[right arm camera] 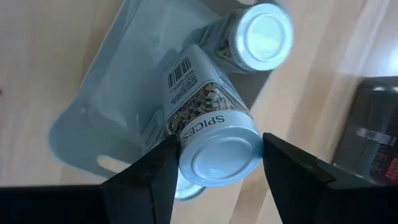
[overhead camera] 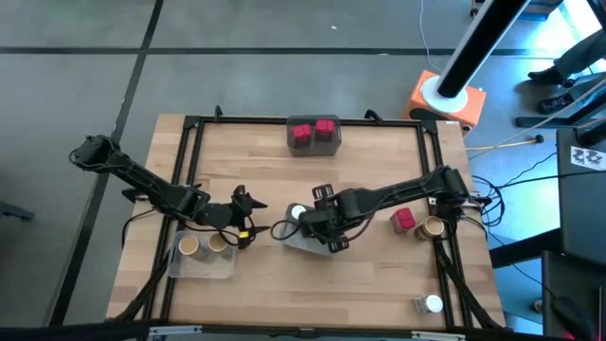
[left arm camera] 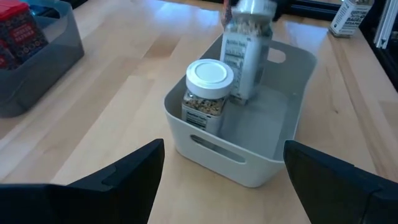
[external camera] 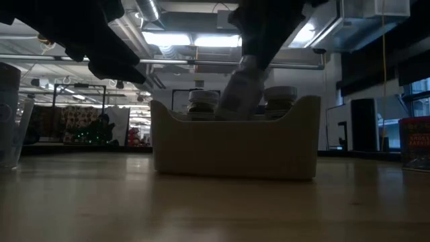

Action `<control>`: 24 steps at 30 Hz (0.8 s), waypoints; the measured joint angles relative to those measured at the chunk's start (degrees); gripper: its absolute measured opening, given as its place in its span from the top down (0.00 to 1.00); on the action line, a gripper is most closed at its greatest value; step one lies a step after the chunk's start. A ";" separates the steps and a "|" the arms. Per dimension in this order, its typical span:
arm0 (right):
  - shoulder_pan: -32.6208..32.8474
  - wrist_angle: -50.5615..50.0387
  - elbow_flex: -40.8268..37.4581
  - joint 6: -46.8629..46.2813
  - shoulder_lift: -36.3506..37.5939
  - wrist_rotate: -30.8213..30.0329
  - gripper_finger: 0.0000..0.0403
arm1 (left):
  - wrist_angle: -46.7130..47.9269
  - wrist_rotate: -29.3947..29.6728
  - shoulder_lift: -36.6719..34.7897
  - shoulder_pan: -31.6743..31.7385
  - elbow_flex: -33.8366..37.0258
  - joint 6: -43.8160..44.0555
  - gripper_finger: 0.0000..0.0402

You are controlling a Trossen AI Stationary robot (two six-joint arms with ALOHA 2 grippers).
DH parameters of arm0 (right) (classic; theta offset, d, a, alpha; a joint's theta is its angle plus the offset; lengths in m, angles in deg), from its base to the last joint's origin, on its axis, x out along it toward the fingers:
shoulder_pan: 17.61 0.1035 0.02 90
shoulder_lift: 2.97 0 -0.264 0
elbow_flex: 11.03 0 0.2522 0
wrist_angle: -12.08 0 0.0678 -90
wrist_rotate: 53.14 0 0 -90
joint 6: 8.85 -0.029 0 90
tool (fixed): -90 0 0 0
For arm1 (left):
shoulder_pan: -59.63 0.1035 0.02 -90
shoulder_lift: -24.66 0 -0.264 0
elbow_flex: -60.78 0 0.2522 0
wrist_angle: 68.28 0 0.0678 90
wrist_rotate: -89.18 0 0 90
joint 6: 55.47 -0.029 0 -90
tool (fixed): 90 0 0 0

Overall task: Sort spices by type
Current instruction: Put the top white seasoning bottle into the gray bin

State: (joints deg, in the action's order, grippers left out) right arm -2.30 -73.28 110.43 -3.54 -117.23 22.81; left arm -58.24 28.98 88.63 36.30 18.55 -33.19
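Wooden butcher-block table (overhead camera: 284,170) first, then the pale grey plastic bin (left arm camera: 249,171) mid-table. My right gripper (right arm camera: 217,158) is clamped on a round white-topped spice jar (right arm camera: 211,134), tilted over that bin beside another white-capped jar (left arm camera: 208,93) standing inside. Left gripper (left arm camera: 221,171) hangs wide open, empty, just beside it.

A white-capped clear jar of speckled tan-and-brown spice (right arm camera: 214,134) carries a pale blue label with a black barcode above a pale grey plastic tray (left arm camera: 283,112); red blocky jars (overhead camera: 313,131) fill a dark grey tray (overhead camera: 315,145) on the light wood table (overhead camera: 256,161).
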 joint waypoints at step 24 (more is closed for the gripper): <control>-1.87 0.35 -0.01 1.01 -7.22 -2.86 0.37 | -0.30 -0.01 -0.02 0.00 0.00 -1.31 0.22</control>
State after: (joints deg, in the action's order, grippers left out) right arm -4.18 -72.93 110.43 -2.52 -124.45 19.96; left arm -58.54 28.96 88.60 36.30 18.55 -34.50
